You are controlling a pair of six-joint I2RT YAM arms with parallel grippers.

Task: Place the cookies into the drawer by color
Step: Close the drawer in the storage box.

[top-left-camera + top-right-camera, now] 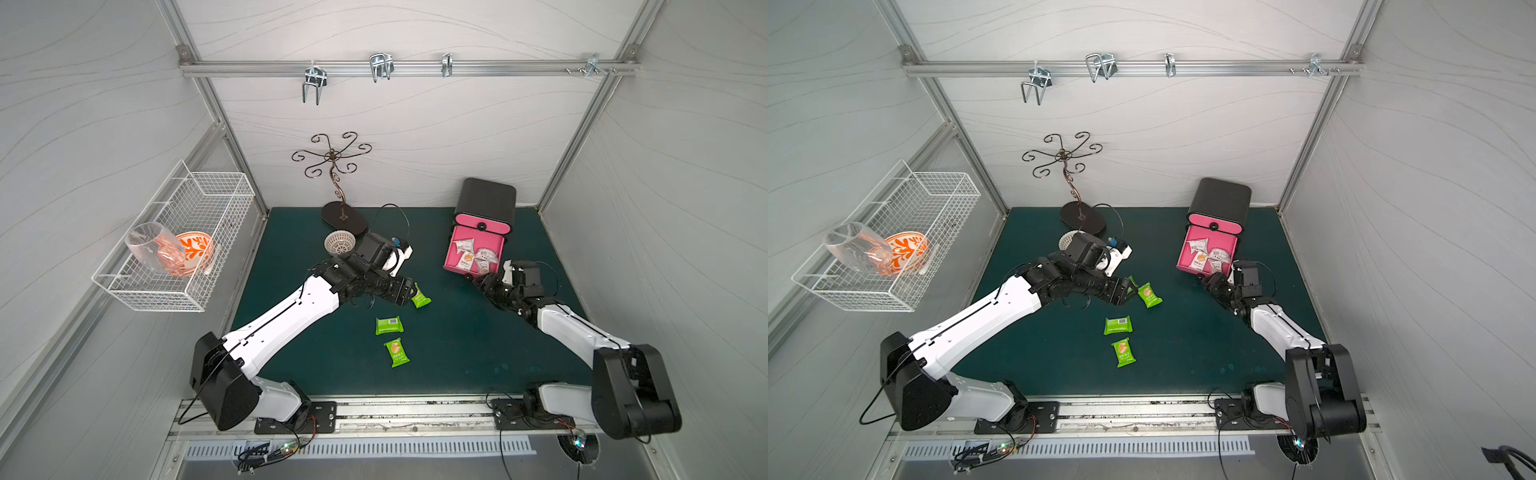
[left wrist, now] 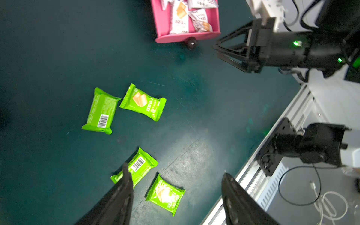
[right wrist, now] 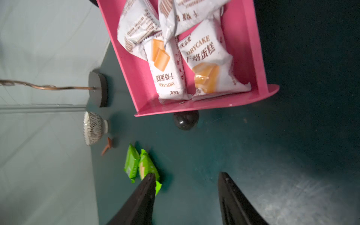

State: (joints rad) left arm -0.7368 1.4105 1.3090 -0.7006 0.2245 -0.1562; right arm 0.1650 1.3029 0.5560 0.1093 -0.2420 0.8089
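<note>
Several green cookies lie on the dark green mat: two point(image 1: 389, 325) point(image 1: 397, 352) mid-table and two point(image 2: 136, 168) point(image 2: 165, 194) under my left gripper point(image 2: 175, 172). That gripper hovers over them, open and empty, and shows in a top view point(image 1: 411, 293). At the back right stands a black cabinet point(image 1: 486, 199) with a pink drawer point(image 1: 451, 253) pulled out. Several white cookies point(image 3: 210, 64) lie inside it. My right gripper point(image 3: 187, 174) hangs just in front of the drawer's black knob point(image 3: 186, 120), open, with nothing between its fingers. No black cookies show.
A wire basket point(image 1: 195, 266) on the left wall holds a glass and an orange bowl. A scrolled metal stand point(image 1: 343, 216) and a small woven bowl point(image 1: 340, 242) sit at the back behind my left arm. Hooks hang from the rear rail point(image 1: 407, 68).
</note>
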